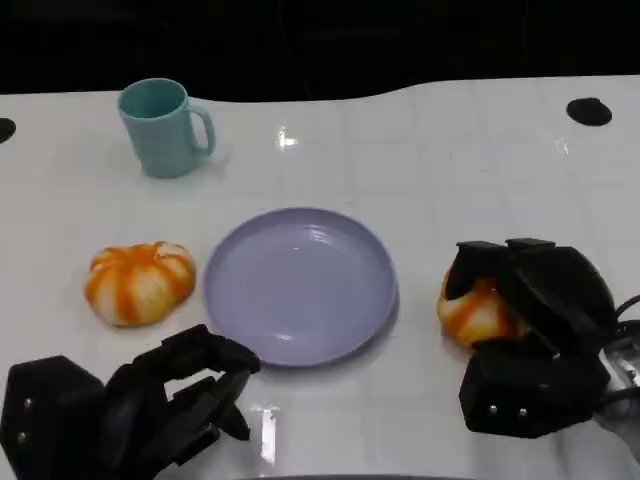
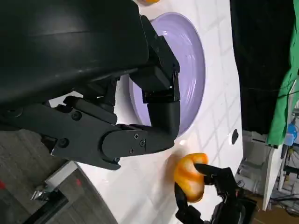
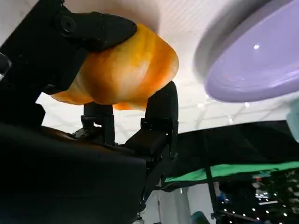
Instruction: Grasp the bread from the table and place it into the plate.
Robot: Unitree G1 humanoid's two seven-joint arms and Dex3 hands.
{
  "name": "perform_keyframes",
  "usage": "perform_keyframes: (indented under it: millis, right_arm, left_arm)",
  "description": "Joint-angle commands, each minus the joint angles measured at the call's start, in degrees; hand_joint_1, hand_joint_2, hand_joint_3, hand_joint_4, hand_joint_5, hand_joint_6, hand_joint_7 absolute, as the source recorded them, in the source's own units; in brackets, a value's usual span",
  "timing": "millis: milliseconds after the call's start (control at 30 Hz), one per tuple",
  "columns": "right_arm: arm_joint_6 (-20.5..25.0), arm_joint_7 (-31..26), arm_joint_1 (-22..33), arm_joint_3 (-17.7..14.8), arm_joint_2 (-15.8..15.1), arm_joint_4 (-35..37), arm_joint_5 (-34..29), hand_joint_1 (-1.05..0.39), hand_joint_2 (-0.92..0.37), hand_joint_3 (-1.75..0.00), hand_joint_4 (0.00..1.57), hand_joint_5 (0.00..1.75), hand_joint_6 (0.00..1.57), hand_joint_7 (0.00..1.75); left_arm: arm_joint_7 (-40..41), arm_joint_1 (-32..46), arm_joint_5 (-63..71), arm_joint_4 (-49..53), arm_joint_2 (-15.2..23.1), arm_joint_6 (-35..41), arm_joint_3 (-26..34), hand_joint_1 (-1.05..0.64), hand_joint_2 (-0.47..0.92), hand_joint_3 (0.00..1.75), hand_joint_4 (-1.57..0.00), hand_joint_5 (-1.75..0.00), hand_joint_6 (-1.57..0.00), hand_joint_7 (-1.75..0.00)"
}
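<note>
Head view: right hand [image 1: 535,330] clamped round bread [image 1: 472,312], just right of plate [image 1: 300,285].

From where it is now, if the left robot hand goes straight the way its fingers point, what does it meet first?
Probably the near rim of the purple plate; the left robot hand points toward it, though depth is unclear.

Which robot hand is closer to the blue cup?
Left. The left hand sits low on the cup's side of the table; the right hand grips a bread right of the plate, farther from the cup.
</note>
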Motion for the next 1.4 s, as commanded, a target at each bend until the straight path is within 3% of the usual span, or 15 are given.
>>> perform_keyframes:
  millis: [33,267,567,933,1400]
  right_arm:
    - [-2.44,-1.68,-1.01,-0.69,0.66,0.28,2.28,-0.06,-0.31,-1.31,0.94,1.75,0.77,1.70]
    - [-3.61,1.60,-1.48,-1.71,2.90,-3.16,7.06,0.00,-0.30,-1.34,0.98,1.75,0.80,1.64]
    - [-5.37,4.30,-5.50,-1.02,6.68,-2.61,9.97,-0.01,-0.24,-1.42,0.97,1.75,0.75,1.75]
    - [-8.36,3.53,-14.61,1.11,12.89,8.67,9.18,-0.07,-0.22,-1.44,0.96,1.75,0.74,1.75]
    - [-10.48,3.06,-19.49,2.04,16.90,18.92,9.79,-0.09,-0.26,-1.37,0.95,1.75,0.74,1.75]
  left_arm:
    - [0.69,0.10,0.34,-0.66,0.54,0.23,0.03,-0.45,0.92,0.43,-0.61,-1.74,-0.64,-1.27]
    - [1.10,-0.14,0.43,-0.68,0.66,0.35,-0.13,-0.45,0.92,0.43,-0.60,-1.73,-0.64,-1.27]
    - [0.75,-0.48,0.07,-0.22,0.88,0.41,-0.02,-0.43,0.92,0.43,-0.59,-1.75,-0.63,-1.29]
    - [0.87,-0.76,0.28,0.51,0.84,0.23,-0.07,-0.41,0.92,0.46,-0.57,-1.75,-0.60,-1.31]
    - [0.94,-0.27,0.94,0.61,0.43,-0.19,-1.12,-0.41,0.92,0.47,-0.57,-1.75,-0.60,-1.34]
